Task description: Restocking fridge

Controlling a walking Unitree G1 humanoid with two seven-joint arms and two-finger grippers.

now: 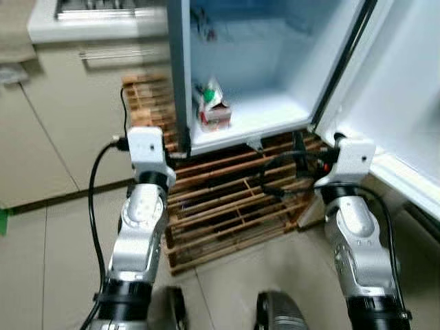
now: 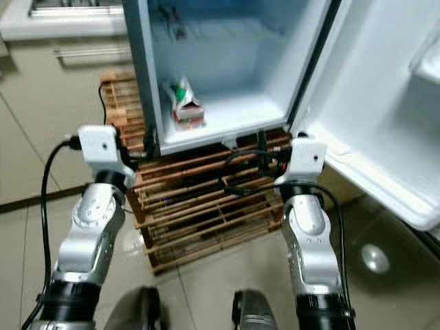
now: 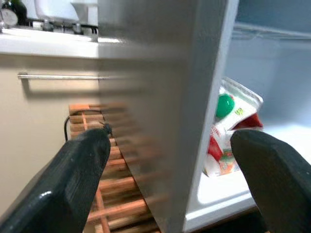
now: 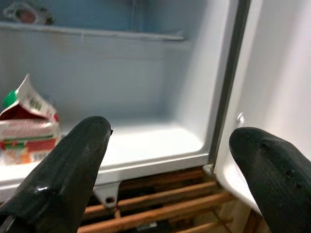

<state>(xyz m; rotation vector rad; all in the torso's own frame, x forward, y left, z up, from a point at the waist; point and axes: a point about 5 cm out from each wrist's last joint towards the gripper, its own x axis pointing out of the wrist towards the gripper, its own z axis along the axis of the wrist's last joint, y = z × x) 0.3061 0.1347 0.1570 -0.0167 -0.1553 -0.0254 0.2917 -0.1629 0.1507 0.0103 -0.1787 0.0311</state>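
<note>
fridge (image 1: pixel 275 124) open, door (image 1: pixel 405 103) swung wide to the robot's right so the bottom compartment is reachable. it sits raised on a wooden slat pallet (image 1: pixel 220 206), likely to keep it off the tile floor (image 1: pixel 55 268). one carton (image 1: pixel 213 106), red and white with a green cap, stands on the fridge floor near the left wall, upright, close to the front lip. left hand (image 3: pixel 170 179) fingers spread, empty, straddling the fridge's left side wall, so it is lined up off the opening. right hand (image 4: pixel 170 170) fingers spread too, nothing pinched, aimed into the open compartment just in front of the lower edge. kitchen counter (image 1: pixel 89 24) with cabinets behind on the left. judgement: neither hand carries stock, so next item not picked up yet.
</note>
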